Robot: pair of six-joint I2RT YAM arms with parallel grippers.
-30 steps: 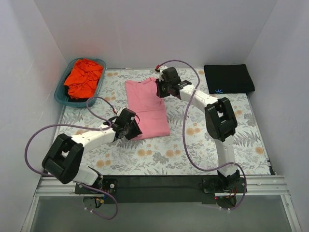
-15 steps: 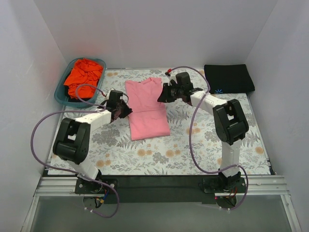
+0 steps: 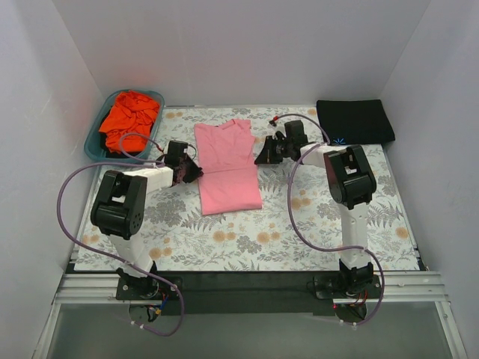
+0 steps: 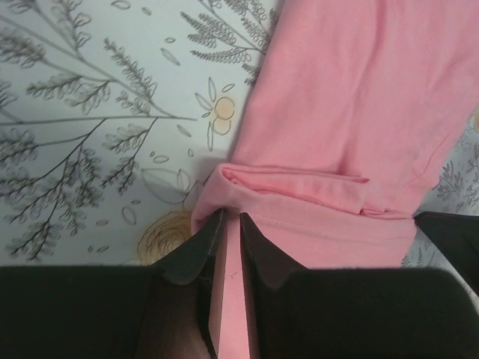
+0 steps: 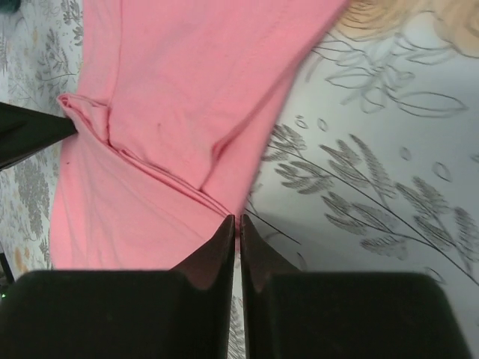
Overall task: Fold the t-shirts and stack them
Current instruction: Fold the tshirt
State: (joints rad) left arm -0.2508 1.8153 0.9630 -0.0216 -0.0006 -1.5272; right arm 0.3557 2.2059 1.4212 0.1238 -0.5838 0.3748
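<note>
The light pink t-shirt point(image 3: 224, 161) lies folded into a long strip in the middle of the floral cloth. My left gripper point(image 3: 193, 170) is at its left edge, and in the left wrist view it point(image 4: 231, 217) is shut on the pink fabric point(image 4: 352, 90). My right gripper point(image 3: 262, 155) is at the right edge, and in the right wrist view it point(image 5: 237, 218) is shut on the pink edge point(image 5: 172, 90). A crease runs across the shirt between the two grippers. The black t-shirt point(image 3: 355, 121) with a blue logo lies folded at the back right. The orange-red t-shirt point(image 3: 129, 120) is crumpled in the basket.
The teal plastic basket point(image 3: 96, 146) stands at the back left, close behind my left arm. White walls close in the table on three sides. The floral cloth point(image 3: 299, 224) covers the table in front of the pink shirt.
My left gripper moved from the shirt's lower left corner up to its left edge at mid-length. My right gripper moved from the upper right corner down to the right edge.
</note>
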